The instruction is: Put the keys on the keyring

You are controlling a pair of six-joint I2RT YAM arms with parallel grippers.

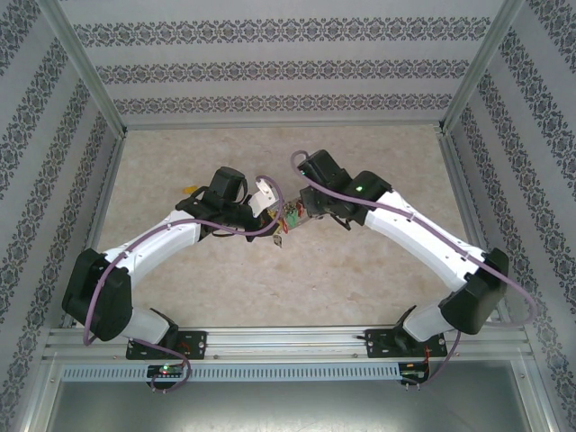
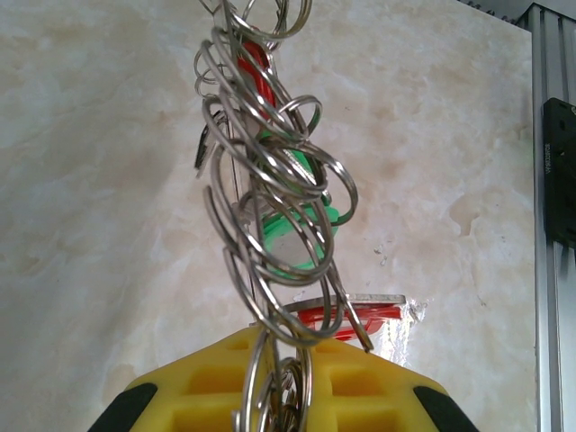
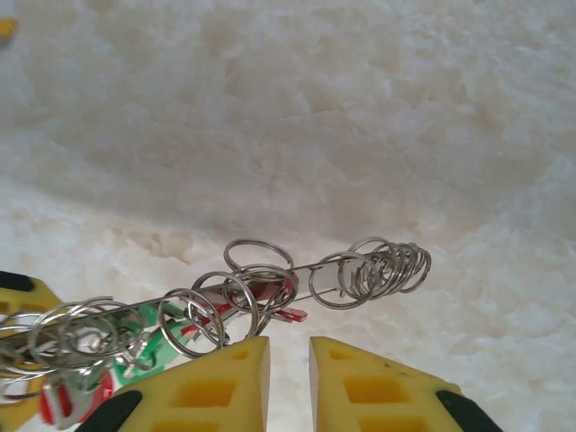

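1. position. both arms meet over the middle of the marbled table [image 1: 378, 279], with the bunch of keys [image 1: 283, 221] hanging between the two grippers, off the surface.

2. left gripper [image 2: 270, 360]: yellow fingers together, clamped on the keyring [image 2: 236, 189] at the lower end of the bunch. the thin wire runs up from the pads with many small tag rings strung along it, and a green tag [image 2: 297, 225] and a red tag [image 2: 254, 67] hang among them.

3. right gripper [image 3: 288, 364]: fingers a narrow gap apart, holding nothing, just below the wire.

4. the keyring's free end [image 3: 418, 259] carries a tight cluster of small rings.

5. a small yellow object [image 1: 187, 190] lies on the table beyond the left arm. it is too small to identify.

6. step, as judged: late in threading, with the keys on the wire being spread along it.

7. next move, as judged: the right gripper should close on the wire or a ring without tugging it out of the left grip, and push the rings inward, away from the free end.
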